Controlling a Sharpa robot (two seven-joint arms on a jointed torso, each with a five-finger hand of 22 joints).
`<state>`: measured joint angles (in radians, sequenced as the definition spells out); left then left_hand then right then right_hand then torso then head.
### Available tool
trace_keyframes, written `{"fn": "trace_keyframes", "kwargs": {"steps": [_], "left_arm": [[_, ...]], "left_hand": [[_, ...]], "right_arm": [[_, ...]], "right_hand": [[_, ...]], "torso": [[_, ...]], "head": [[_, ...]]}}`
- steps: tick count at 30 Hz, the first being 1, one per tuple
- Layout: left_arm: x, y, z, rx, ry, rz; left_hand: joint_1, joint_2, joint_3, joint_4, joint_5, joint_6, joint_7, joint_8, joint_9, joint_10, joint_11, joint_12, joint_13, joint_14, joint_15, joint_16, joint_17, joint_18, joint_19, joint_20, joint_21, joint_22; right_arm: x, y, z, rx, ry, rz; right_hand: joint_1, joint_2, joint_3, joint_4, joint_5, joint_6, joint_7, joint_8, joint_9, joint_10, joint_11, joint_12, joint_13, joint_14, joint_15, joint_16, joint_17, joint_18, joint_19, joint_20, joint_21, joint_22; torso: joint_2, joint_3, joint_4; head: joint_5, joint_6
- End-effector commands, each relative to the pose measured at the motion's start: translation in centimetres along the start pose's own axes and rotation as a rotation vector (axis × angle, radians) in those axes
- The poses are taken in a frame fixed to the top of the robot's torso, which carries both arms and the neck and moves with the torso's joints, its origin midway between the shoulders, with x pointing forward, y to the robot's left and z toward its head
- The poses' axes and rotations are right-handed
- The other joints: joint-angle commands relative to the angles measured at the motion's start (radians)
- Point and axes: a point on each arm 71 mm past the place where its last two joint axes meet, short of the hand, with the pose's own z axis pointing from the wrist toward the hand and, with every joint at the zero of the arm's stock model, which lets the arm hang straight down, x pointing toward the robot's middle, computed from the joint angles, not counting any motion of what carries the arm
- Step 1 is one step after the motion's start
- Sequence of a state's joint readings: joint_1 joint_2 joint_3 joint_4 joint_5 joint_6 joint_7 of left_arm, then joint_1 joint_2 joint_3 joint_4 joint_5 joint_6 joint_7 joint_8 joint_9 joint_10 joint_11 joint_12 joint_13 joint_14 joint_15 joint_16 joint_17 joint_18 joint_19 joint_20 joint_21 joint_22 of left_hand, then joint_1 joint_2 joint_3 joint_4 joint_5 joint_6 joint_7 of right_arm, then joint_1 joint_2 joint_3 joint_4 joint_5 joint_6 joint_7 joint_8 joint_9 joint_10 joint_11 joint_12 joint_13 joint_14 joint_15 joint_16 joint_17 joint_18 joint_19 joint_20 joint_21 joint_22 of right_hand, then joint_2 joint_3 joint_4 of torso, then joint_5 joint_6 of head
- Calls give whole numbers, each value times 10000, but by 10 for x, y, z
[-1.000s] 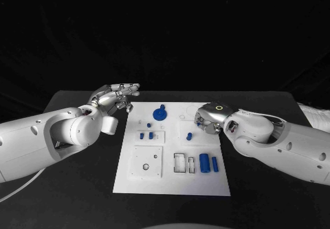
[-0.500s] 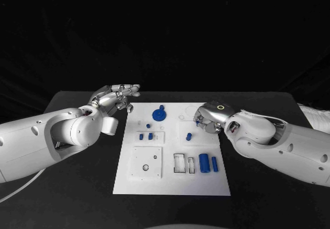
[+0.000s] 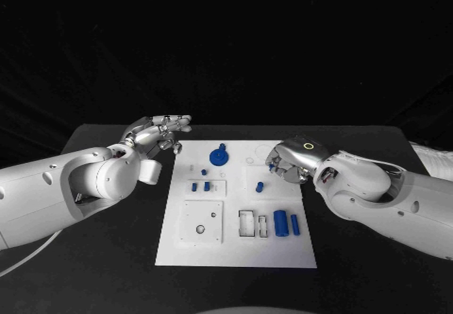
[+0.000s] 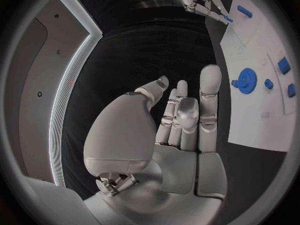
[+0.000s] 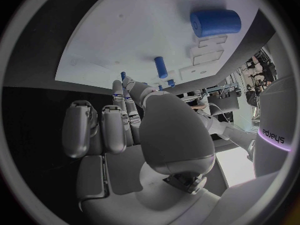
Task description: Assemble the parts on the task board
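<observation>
the black table (image 3: 104,261) carries the white task board (image 3: 236,252) at its middle, lying flat between my two arms. my left hand (image 3: 158,134) hovers just off the board's far left corner, fingers straight and apart, palm bare, holding nothing. my right hand (image 3: 289,163) sits over the board's right edge with its fingers curled in; a small blue piece (image 5: 123,76) shows at the fingertips in the right wrist view, but i cannot tell whether it is pinched or merely lies behind them. on progress, my judgement is that the assembly is early to midway: the blue gear (image 3: 218,156) looks seated at the far middle of the board, and a pair of short blue pegs (image 3: 200,186) stand in the raised plate on the left, with another small peg (image 3: 203,173) just beyond them. still loose, as far as i can see, are the thick blue cylinder (image 3: 280,223) and the thinner blue rod (image 3: 295,226), lying side by side at the near right, beside open rectangular slots (image 3: 247,224). a lone blue peg (image 3: 258,187) is near my right hand. the square plate (image 3: 202,222) at the near left shows unfilled holes. parts appear clean, solid blue and undamaged.
</observation>
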<state>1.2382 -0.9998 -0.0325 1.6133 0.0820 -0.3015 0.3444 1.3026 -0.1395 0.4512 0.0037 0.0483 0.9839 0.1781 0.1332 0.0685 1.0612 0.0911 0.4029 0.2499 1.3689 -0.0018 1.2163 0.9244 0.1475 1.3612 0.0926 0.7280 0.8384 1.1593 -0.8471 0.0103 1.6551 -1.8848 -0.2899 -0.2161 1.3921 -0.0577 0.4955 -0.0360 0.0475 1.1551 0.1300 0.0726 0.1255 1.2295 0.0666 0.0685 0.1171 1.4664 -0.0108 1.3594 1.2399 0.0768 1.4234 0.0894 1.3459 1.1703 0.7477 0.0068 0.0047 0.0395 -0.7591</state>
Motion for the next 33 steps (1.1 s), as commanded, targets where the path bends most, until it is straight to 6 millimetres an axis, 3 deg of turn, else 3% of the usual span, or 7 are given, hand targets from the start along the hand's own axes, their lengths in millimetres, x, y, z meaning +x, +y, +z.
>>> {"fn": "trace_keyframes", "kwargs": {"steps": [1,10,20,27,33], "left_arm": [[0,-1,0,67,72,35],[0,-1,1,86,57,41],[0,-1,1,125,20,56],[0,-1,1,148,-6,65],[1,-1,1,167,-4,65]], "left_hand": [[-18,-15,-58,15,30,-80,-12,7,-9,-74,22,50,18,-12,70,31,-10,90,-23,63,-67,-7],[-17,-13,-73,10,30,-123,0,16,-8,-140,35,96,34,-19,80,39,-16,92,-23,73,-77,-14],[-15,-11,-84,5,30,-155,9,23,-7,-186,44,130,45,-20,87,49,-12,91,-21,80,-78,-14],[-4,-12,-95,-7,31,-204,22,29,-8,-253,57,172,59,-26,97,56,-22,92,-18,89,-80,-14],[10,-10,-94,-18,32,-220,25,33,-7,-277,60,191,65,-27,100,60,-22,92,-17,92,-82,-16]], "right_arm": [[-7,9,-2,-275,-336,238],[-23,38,-5,-1039,-781,603],[-28,71,2,-1892,-942,1017],[-13,93,7,-2351,-658,1490],[3,108,10,-2630,-418,1838]], "right_hand": [[-94,-4,75,6,50,46,12,49,18,51,-19,-3,-4,490,-79,49,15,33,12,-52,50,13],[-105,-8,79,7,50,53,11,50,21,61,-21,-2,-3,492,-78,56,24,30,18,-55,60,30],[-114,10,102,9,53,55,15,46,25,67,-21,-6,-5,493,-76,64,33,33,16,-63,57,24],[-117,13,106,10,52,55,17,45,25,67,-19,-8,-5,493,-76,63,30,34,15,-65,56,22],[-122,12,108,10,52,54,19,43,26,68,-18,-9,-6,494,-75,67,36,36,11,-67,51,12]], "torso": [[-4,-4,-5],[-9,-14,23],[-17,-29,17],[6,-8,14],[5,-27,27]], "head": [[7,14],[102,10],[563,-80],[923,-215],[1158,-369]]}}
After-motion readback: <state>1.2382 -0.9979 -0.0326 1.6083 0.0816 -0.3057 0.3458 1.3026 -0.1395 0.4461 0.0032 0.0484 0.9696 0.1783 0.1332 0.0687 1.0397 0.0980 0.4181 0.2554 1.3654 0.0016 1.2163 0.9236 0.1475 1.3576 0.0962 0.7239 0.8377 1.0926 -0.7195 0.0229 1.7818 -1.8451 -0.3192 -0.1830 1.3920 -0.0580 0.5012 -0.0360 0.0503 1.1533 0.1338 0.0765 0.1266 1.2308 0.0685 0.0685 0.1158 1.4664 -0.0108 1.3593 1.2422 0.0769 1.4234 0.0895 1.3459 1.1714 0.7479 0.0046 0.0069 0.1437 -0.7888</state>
